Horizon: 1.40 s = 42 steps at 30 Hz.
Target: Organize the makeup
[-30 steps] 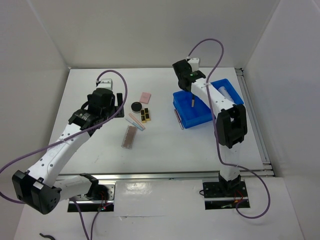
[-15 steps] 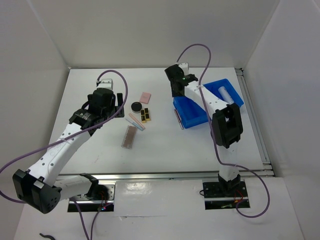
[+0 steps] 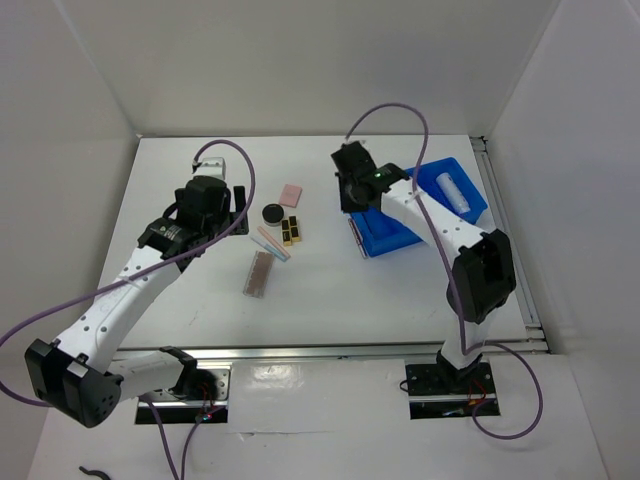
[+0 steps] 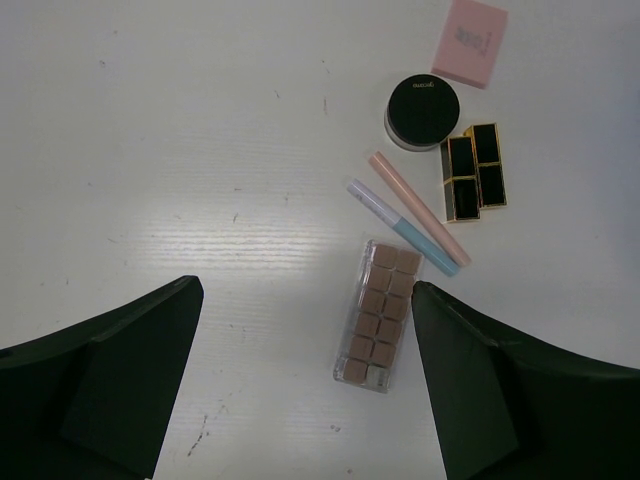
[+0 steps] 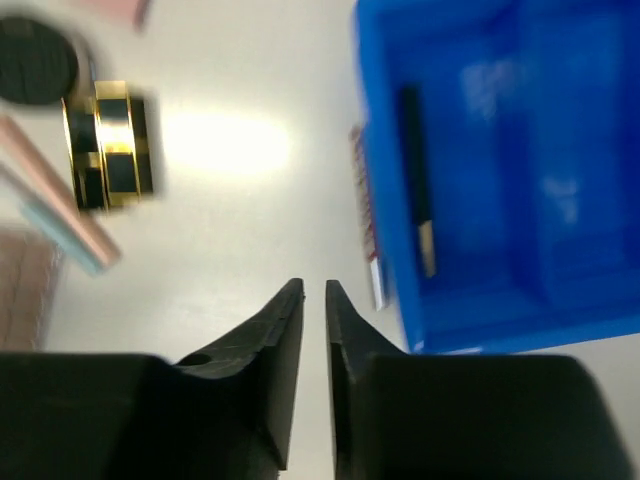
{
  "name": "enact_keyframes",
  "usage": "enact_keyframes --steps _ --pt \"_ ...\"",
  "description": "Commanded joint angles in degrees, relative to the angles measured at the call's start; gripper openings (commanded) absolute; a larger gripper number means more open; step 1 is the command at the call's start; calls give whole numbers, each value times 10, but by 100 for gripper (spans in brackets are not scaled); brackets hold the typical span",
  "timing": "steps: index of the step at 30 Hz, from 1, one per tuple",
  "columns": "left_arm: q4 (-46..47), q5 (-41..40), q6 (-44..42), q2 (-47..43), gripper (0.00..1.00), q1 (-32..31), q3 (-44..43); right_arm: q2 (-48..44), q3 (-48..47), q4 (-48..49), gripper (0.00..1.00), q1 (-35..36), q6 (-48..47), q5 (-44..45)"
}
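Note:
The makeup lies mid-table: a pink square pad (image 3: 291, 194), a round black compact (image 3: 271, 213), two black-and-gold lipstick boxes, two thin pencils (image 3: 272, 243) and a brownish-pink palette (image 3: 259, 272). My left gripper (image 3: 215, 205) is open and empty, above and to the left of them. In its wrist view the brownish-pink palette (image 4: 381, 314) lies just inside the right finger. My right gripper (image 5: 313, 288) is shut and empty over bare table beside the blue tray's left wall (image 5: 380, 150). A black pencil (image 5: 415, 195) lies in the tray. A white tube (image 3: 452, 190) lies in its far compartment.
A thin red-and-white strip (image 3: 356, 235) lies on the table against the blue tray's (image 3: 385, 243) left side. White walls enclose the table on three sides. The arm bases and a metal rail stand at the near edge.
My right gripper has moved left from over the blue tray to just off its left edge. The dark pencil it carried now lies in the tray. The left arm has not moved.

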<state>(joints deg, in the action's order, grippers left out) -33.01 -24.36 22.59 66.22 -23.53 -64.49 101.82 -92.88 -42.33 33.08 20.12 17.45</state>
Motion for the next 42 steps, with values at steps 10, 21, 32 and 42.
enact_keyframes --steps 10,21,32,42 --pt "8 0 2 -28 100 -2 -5 100 15 -13 30 21 10 -10" --pt "3 -16 2 -28 100 -2 1 174 -51 -25 42 -27 -2 47" --pt "3 -16 2 -28 100 -2 1 180 10 8 49 -32 -2 23" --pt "3 -16 2 -28 100 -2 1 190 61 45 44 -32 9 -17"
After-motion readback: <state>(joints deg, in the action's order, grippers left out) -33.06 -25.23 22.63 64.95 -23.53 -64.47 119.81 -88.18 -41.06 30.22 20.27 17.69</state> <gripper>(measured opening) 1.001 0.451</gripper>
